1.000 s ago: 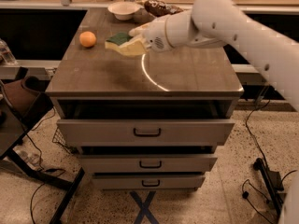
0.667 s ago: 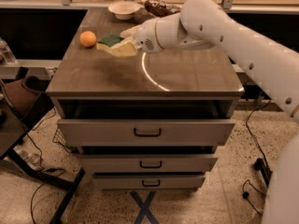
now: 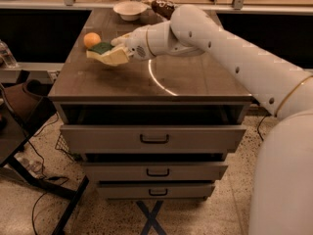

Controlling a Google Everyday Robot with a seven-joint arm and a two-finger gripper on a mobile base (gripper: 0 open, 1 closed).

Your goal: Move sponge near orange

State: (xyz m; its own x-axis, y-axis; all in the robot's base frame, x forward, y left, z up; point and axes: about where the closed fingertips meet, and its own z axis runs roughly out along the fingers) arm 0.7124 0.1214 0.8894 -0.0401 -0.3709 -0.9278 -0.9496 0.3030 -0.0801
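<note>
Behind the gripper, your arm (image 3: pixel 220 38) is the biggest thing in view, reaching in from the right across the table (image 3: pixel 186 77), which sits over a stack of drawers (image 3: pixel 154 138).

Gripper (image 3: pixel 121 49): over the far-left part of the top, closed on the near end of the sponge (image 3: pixel 103 49). Nothing else held.

Beyond the gripper, further back on the top: white bowl (image 3: pixel 129 5), snack bag (image 3: pixel 163 6) just beside it. Both well apart from the work.

Sponge: sticks out ahead of the gripper, low over the wood. Can't tell if its underside touches.

Orange (image 3: pixel 92 39): just ahead of the gripper and slightly to the far side, right beside the sponge's free end. Touching or not, can't tell.

Risks, as judged from here:
- Push any further ahead and the sponge's free end may nudge the orange. It is round and smooth and sits near the table's left edge, so it could roll off.
- Let go with the sponge tilted and the foam may tip or bounce into the fruit.
- Draw back sideways before releasing fully and you could drag the sponge away again.

Orientation: green scrubbing face up, tipped slightly toward the camera, pale foam below. Long axis runs roughly in line with your reach, free end pointing away from the gripper toward the table's left edge, passing on the near side of the orange.
</note>
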